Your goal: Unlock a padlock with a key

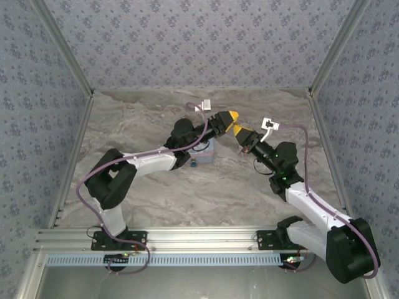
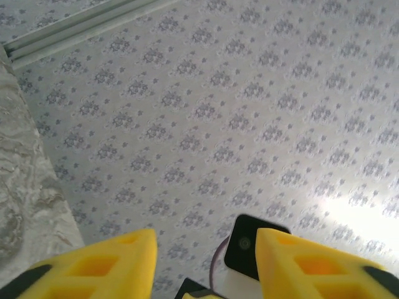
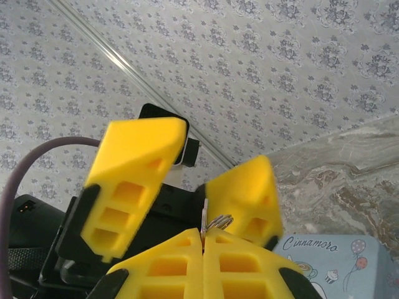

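Over table [image 1: 156, 193], off walls [image 1: 187, 43]: right hand [image 3: 203, 233] pinching key [image 3: 212, 220]; left hand [image 2: 206, 242] part-open, empty.

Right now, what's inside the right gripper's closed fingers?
A small metal ring and a thin flat metal piece poke out of the shut right gripper. The rest of what it pinches is covered by its yellow pads.

You have a grey marbled table [image 1: 156, 199]. Floral-papered walls [image 1: 199, 37] surround it; an aluminium rail [image 1: 199, 237] edges its near side.

Tally: two grippers (left gripper [image 1: 232, 116], right gripper [image 1: 241, 132]); one printed tin [image 3: 336, 268] near them; one metal ring [image 3: 218, 220] and one thin flat metal piece at right's tip.
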Action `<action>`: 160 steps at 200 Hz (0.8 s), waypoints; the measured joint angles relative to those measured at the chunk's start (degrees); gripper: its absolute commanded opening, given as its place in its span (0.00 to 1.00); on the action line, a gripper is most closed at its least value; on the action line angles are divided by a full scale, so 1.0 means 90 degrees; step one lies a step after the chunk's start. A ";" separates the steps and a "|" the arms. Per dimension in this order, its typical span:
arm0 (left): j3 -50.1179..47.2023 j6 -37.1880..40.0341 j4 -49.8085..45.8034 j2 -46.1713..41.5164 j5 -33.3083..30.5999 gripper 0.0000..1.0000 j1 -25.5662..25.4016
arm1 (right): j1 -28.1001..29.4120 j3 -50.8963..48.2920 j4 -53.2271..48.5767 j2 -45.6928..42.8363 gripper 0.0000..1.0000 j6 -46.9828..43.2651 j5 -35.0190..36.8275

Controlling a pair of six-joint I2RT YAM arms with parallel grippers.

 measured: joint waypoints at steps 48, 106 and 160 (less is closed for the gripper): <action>0.0000 -0.0019 0.0015 0.0000 0.0034 0.14 0.0002 | 0.0000 0.0002 0.0063 0.0000 0.00 0.0073 0.0097; 0.0027 0.0066 0.0015 0.0000 0.0041 0.00 0.0010 | -0.0010 0.0000 0.0068 0.0012 0.08 0.0136 0.0107; 0.0044 0.1256 -0.1202 -0.0493 0.0381 0.00 0.0199 | -0.0627 -0.0034 -0.0498 -0.0330 0.49 0.0058 -0.0610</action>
